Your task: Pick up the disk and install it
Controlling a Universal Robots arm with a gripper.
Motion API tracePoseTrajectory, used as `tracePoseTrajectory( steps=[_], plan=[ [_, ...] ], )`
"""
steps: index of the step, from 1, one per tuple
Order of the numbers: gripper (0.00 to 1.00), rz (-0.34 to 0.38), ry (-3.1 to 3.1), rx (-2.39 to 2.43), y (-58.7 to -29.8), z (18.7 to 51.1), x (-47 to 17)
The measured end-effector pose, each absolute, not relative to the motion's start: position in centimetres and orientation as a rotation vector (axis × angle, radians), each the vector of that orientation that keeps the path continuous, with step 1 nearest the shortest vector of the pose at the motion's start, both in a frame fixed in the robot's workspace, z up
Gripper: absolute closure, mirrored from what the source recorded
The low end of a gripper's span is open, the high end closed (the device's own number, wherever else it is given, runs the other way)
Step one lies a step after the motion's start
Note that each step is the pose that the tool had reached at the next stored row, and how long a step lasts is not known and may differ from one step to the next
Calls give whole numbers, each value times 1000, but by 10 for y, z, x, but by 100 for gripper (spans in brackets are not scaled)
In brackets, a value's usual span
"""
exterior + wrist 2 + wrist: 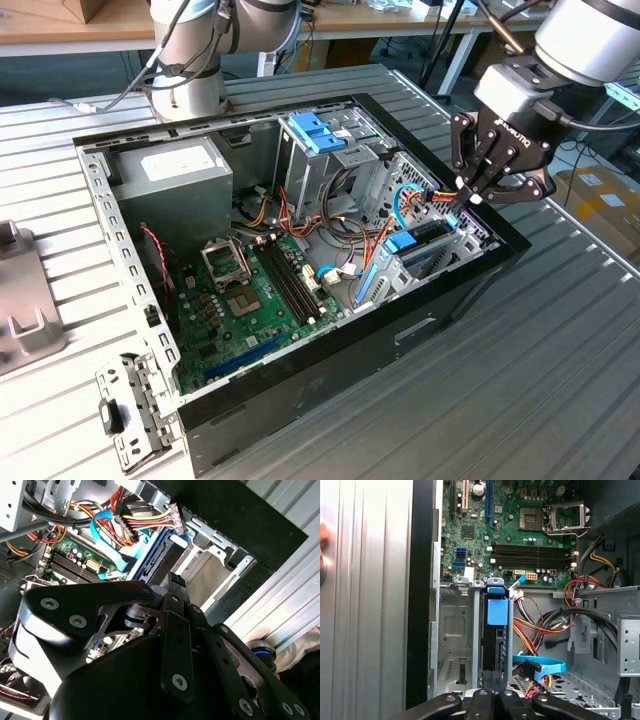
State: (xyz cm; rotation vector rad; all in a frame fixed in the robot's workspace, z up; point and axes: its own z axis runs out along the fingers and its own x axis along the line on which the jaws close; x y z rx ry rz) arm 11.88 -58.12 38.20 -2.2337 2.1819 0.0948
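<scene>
Tool: black 2-fingered tool, fingers pressed together and pinching nothing. It hangs tips-down over the case corner at the exterior view's right.
Disk: dark flat hard drive in a bright blue plastic carrier. It stands on edge inside the silver metal drive cage in that same corner, with its blue tab at the end nearest the motherboard.
Tool to disk: in the first wrist view the closed fingertips sit at the disk's end away from the tab. Whether they touch it, I cannot tell.
Case: open black computer case lying on the ribbed grey metal tabletop.
Inside: green motherboard on the case floor. The grey boxy power supply is in the corner toward the exterior view's upper left. A light-blue plastic bracket sits along the far edge.
Cables: 1 bundle of red, yellow and black wires and 1 flat blue cable lie just beside the disk.
</scene>
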Motion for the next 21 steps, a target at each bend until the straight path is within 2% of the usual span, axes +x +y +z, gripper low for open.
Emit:
tracePoseTrajectory(
  steps=[21],
  plan=[
    [89,94,2182,-2234,-581,380,133]
  ],
)
